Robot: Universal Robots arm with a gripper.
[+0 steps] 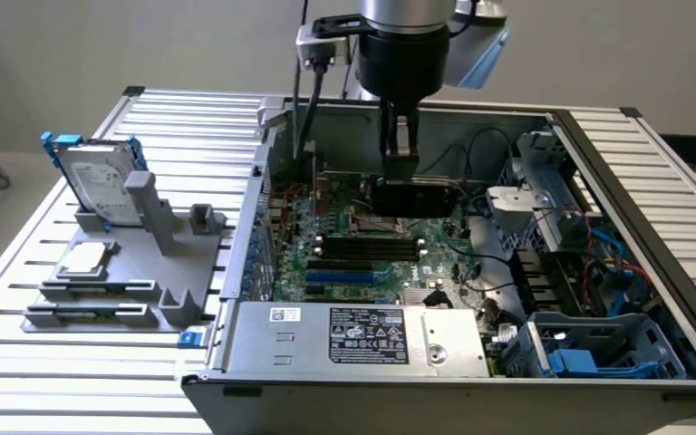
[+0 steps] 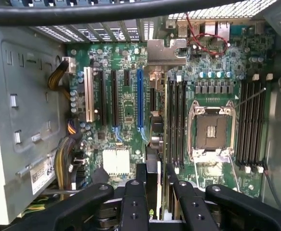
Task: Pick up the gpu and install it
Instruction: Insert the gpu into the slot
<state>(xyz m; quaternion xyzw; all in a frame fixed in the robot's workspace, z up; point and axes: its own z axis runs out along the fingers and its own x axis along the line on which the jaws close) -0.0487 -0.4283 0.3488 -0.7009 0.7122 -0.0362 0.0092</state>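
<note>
Recorded gpu (image 1: 419, 198) (image 2: 155, 125) clenched upright in gripper (image 1: 399, 168) (image 2: 155, 185), hung just below its fingers, close over motherboard (image 1: 345, 228) inside case (image 1: 445, 408); judged best kept square to slots (image 2: 140, 98), bracket toward rear wall, lowered straight, no twist.

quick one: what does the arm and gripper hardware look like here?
Silver cylindrical wrist with a pale blue joint cap. Gripper has a round black body and black linkage fingers with round pivot holes. Grey camera box beside it, black cable hanging down.
</note>
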